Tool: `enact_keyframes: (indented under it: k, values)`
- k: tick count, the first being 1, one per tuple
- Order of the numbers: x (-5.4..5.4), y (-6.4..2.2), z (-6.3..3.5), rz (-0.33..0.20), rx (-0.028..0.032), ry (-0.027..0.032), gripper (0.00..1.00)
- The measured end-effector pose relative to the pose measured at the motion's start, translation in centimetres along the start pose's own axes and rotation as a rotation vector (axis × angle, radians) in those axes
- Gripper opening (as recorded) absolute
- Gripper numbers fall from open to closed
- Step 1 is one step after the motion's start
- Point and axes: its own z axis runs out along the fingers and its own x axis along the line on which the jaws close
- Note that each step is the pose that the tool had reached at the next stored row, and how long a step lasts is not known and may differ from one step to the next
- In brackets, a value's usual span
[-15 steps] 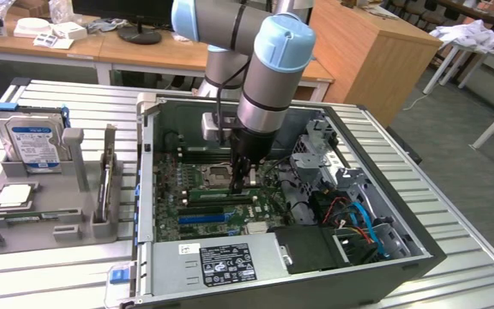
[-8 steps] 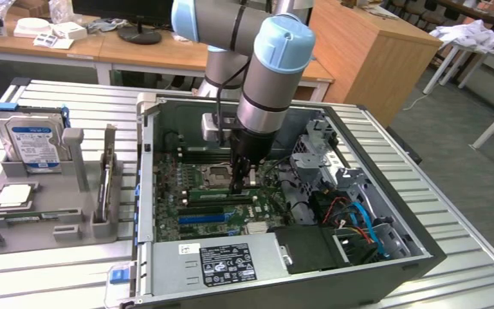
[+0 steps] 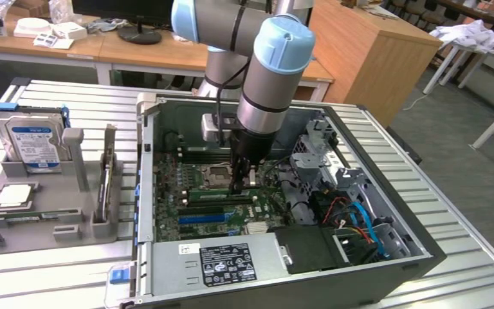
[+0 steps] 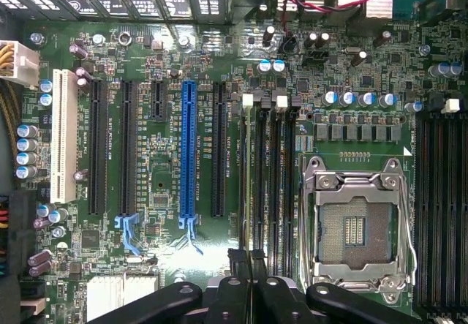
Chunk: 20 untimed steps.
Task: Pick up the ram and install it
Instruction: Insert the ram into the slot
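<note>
The ram (image 3: 219,191) is a narrow green stick standing on edge along a black memory slot on the motherboard, inside the open computer case (image 3: 148,193). In the wrist view the ram (image 4: 246,178) appears edge-on as a thin pale line running along the slot beside a white latch (image 4: 247,99). My gripper (image 3: 245,185) reaches straight down into the case at the stick's end toward the exterior view's right. Its black fingertips (image 4: 240,260) are closed together on that end, so the gripper (image 4: 248,257) is shut on it. The rest of that end is hidden by the fingers.
Beside the slot lie further black memory slots (image 4: 281,185) and the open CPU socket (image 4: 358,229). A blue expansion slot (image 4: 189,148) sits further off. The power supply (image 3: 221,264) and cables (image 3: 359,219) crowd the case. A hard drive (image 3: 34,138) stands in a grey holder outside.
</note>
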Motion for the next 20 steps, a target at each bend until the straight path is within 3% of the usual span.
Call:
enact_keyframes:
  k: [20]
  values:
    - [0.01,0.03,0.18,0.000,0.0001,0.0001,0.12]
